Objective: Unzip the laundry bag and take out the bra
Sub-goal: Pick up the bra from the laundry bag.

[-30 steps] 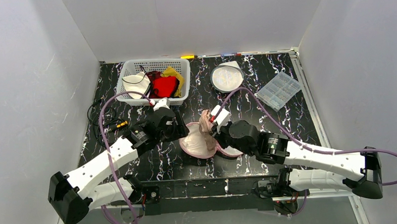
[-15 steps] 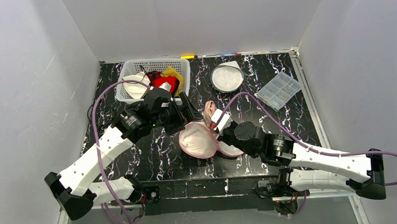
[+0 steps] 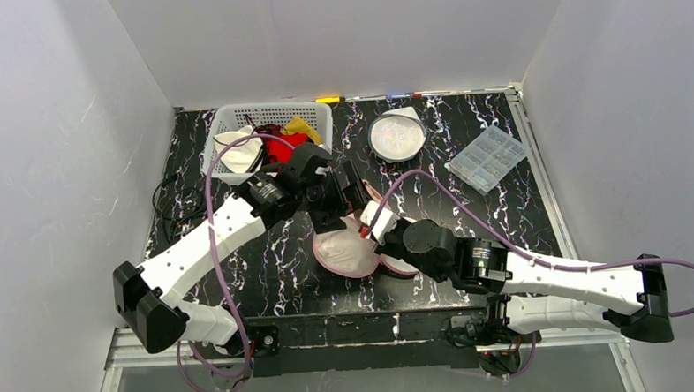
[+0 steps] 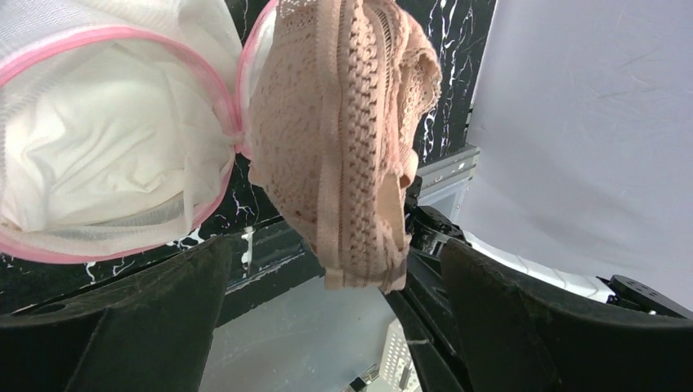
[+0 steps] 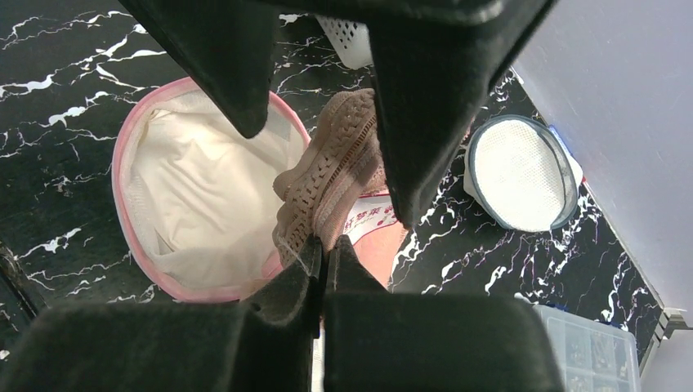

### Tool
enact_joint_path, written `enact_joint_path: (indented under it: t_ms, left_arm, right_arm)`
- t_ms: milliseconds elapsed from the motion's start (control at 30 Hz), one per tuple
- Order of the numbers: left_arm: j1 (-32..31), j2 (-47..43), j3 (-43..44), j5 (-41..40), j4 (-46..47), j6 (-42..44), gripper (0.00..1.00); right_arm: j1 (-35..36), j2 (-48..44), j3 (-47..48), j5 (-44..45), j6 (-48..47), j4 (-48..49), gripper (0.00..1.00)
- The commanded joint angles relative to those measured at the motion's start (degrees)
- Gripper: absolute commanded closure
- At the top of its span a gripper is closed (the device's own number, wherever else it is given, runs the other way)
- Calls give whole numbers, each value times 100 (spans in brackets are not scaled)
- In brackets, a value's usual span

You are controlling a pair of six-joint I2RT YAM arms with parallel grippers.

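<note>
Top external. Count: 2 arms, 1 laundry bag (image 3: 342, 254), 1 bra (image 3: 370, 197), 1 white basket (image 3: 269, 108), 1 round mesh pouch (image 3: 396, 134), 1 clear compartment box (image 3: 488, 158). The bag, basket, pouch and box sit on the black marbled table (image 3: 267, 270). The basket holds white, red and yellow cloth; item count cannot be told. The bag lies unzipped near table centre, white lining up. The bra is held up just behind it, between the left gripper (image 3: 352, 194) and the right gripper (image 3: 374, 224), largely hidden by both.

Versus 1.0 s ago: the left gripper was at the bag's left rim. It has since lifted and swung right, to the bra. The right arm has moved only slightly. Bag, basket, pouch and box are unchanged.

Left wrist. 1 bra, beige lace, hangs outside the bag, its side touching the pink rim. The bag is on the left of this view, pink-edged and open. Both left fingers (image 4: 147, 310) show, spread wide, one either side of the bra and touching neither it nor the bag.

Right wrist. The right fingers (image 5: 286, 290) are pressed together on the bra's lower edge, pinching the fabric. The bra rises from them over the bag's right rim. The two dark fingers of the left gripper come in from the top, apart, flanking the bra. The pouch and a corner of the box lie beyond.
</note>
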Motion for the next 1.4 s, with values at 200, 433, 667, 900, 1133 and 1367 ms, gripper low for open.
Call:
enact_joint_path:
  t_ms: [200, 433, 667, 900, 1133, 1367]
  left_arm:
    - [-32, 508, 25, 120, 235, 51, 25]
    - [-33, 633, -51, 168, 430, -38, 65]
    - [-34, 523, -193, 71, 549, -114, 100]
    - [3, 261, -217, -244, 554, -79, 100]
    - [278, -185, -223, -312, 994, 527, 100]
    - [1005, -884, -14, -515, 1525, 1581, 100]
  right_arm:
    - [94, 49, 304, 64, -43, 309, 99]
    - [177, 141, 413, 98, -38, 201, 99]
    - [228, 89, 608, -178, 227, -52, 71]
    - [224, -85, 1346, -848, 925, -522, 1]
    - [222, -507, 2078, -1452, 1455, -422, 1]
    - [222, -1470, 1186, -854, 1797, 655, 1]
